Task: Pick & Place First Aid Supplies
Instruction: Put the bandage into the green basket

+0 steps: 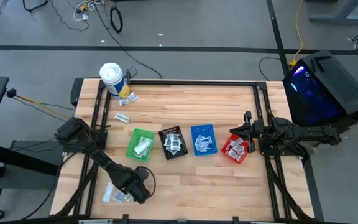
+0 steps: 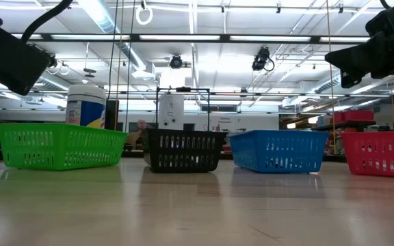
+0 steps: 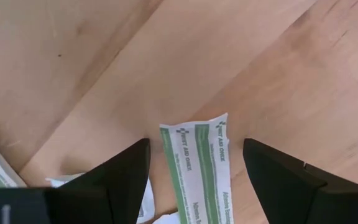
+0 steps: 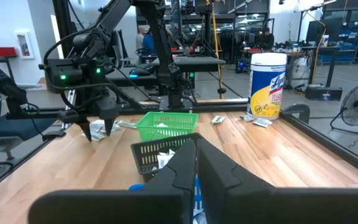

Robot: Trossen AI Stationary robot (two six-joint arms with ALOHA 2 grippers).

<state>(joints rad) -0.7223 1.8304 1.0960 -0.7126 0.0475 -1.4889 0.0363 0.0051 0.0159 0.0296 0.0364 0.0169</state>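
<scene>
Left gripper (image 1: 131, 194) fingers spread, poised over sachets (image 3: 199, 167) at table's (image 1: 229, 180) near-left corner, right gripper (image 1: 246, 132) pressed together above red bin (image 1: 235, 149) near right edge, more sachets (image 1: 124, 99) beside tub (image 1: 112, 78) at far-left corner.

Long ceiling lights (image 2: 125, 37) shine bright and white above the table (image 2: 197, 205), and they glare so much that the roof near them looks washed out. The wood under the green bin (image 2: 59, 145) shows a soft green glow. Close to the left gripper (image 3: 194, 180), its dark fingers (image 3: 120, 177) look blurry, but the green-striped packet (image 3: 197, 165) between them looks sharp.
</scene>
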